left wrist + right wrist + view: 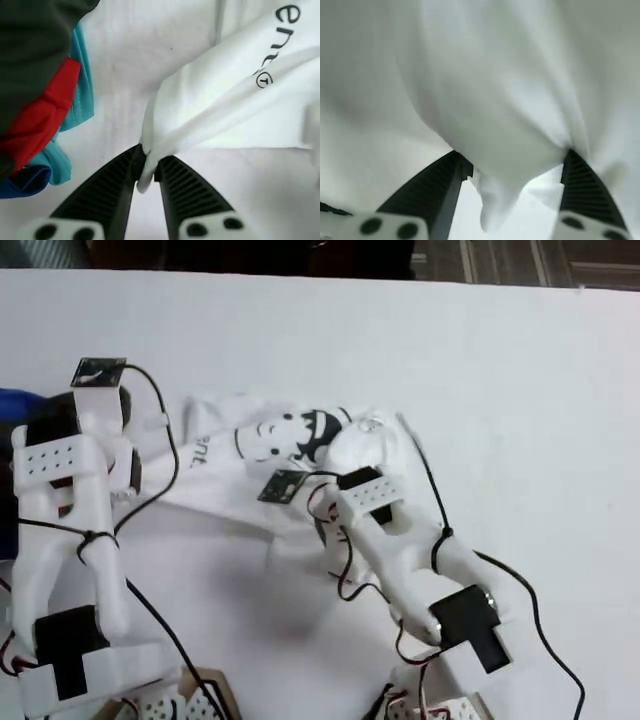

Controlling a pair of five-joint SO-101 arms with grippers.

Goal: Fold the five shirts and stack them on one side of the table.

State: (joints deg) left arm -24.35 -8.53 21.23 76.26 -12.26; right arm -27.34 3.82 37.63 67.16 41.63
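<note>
A white shirt (250, 440) with a black cartoon print lies crumpled in the middle of the table. In the left wrist view my left gripper (149, 162) is shut on a folded edge of this shirt (240, 100), close to the tabletop. At the table's left side, the left arm (70, 490) stands beside the shirt's stretched-out end. My right gripper (515, 165) has its fingers wide apart, and a hanging fold of white cloth (510, 100) bulges between them. The right arm (400, 540) stands over the shirt's right part.
A pile of coloured shirts lies beside the left gripper: dark (35, 50), red (45, 115), teal (80, 95) and blue (25, 182). A blue patch (15, 405) of it shows at the table's left edge. Bare white table (520, 390) stretches to the right and back.
</note>
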